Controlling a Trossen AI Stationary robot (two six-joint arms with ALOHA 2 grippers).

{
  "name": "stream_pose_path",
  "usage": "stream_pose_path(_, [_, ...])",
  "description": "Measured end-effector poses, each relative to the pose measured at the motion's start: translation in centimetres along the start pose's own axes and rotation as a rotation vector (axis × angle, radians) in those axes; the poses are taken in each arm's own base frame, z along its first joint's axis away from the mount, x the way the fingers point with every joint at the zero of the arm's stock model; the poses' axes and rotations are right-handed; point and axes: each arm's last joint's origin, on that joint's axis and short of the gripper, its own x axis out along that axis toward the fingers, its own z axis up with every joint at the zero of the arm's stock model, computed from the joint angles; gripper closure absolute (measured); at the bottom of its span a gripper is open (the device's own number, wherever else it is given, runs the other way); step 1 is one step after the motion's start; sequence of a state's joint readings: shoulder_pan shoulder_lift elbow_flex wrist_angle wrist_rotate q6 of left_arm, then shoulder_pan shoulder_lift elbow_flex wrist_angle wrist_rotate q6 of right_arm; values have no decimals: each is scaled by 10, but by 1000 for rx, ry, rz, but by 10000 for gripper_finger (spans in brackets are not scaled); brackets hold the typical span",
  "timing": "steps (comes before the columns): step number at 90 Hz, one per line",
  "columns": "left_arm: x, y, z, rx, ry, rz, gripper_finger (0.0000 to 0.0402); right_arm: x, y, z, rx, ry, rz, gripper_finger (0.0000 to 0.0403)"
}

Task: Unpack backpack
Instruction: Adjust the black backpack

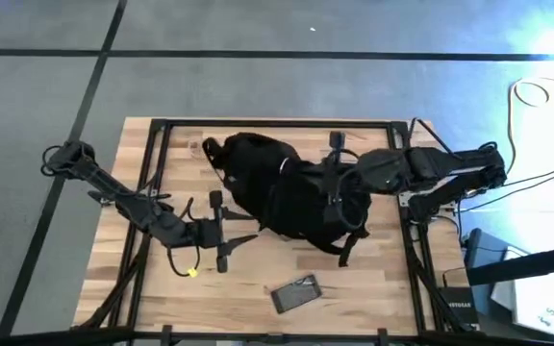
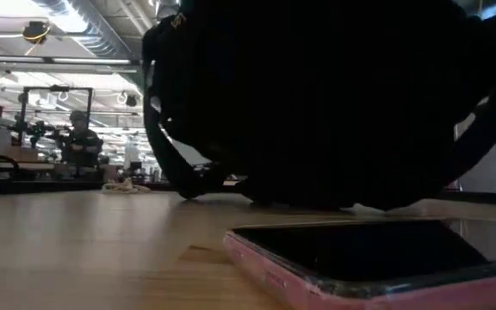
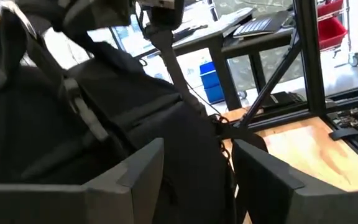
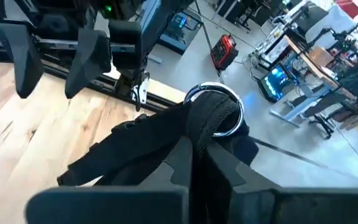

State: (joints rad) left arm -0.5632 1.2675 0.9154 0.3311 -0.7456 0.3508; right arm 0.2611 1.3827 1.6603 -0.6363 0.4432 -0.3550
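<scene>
High view: the backpack (image 1: 287, 192) lies mid-worktop (image 1: 373, 279), a bit toward the far edge. Right tool (image 1: 337, 185) is on top of it, at its right half; left tool (image 1: 221, 231) sits just beside the pack's near-left edge, fingers spread, holding nothing. A phone (image 1: 296, 293) lies apart near the front edge — prob. already out of the pack. A small yellow bit (image 1: 192, 272) lies by the left arm. Step in hand, I'd judge: opening or holding the pack to get at what's left inside.

Low view: pack (image 2: 334, 95) fills the pic, strap (image 2: 166, 146) looping down to the worktop; the pink-edged phone (image 2: 360, 258) lies close in front. A person (image 2: 80, 138) sits far back in the room.

Left wrist view: left tool (image 3: 194, 180) wide open, empty, pack fabric (image 3: 73, 118) right ahead between and beyond the fingers.

Right wrist view: right tool (image 4: 197, 158) closed on a fold of pack fabric (image 4: 213, 115), lifted off the worktop; the left tool (image 4: 61, 53) shows across, open.

Next move calls for: right keeps the fabric up, left goes in for a zipper or the opening — can't tell where the opening is.

Room: free worktop in front and left of the pack; frame rails (image 1: 157, 154) hem the sides, phone is near the front edge — don't sweep it off.
</scene>
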Motion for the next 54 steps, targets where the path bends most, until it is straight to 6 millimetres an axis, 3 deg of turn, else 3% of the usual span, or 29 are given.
stream_pose_path(54, [1,0,-5,10,35,-6,226,-37,-58,17,46,95,-356,402])
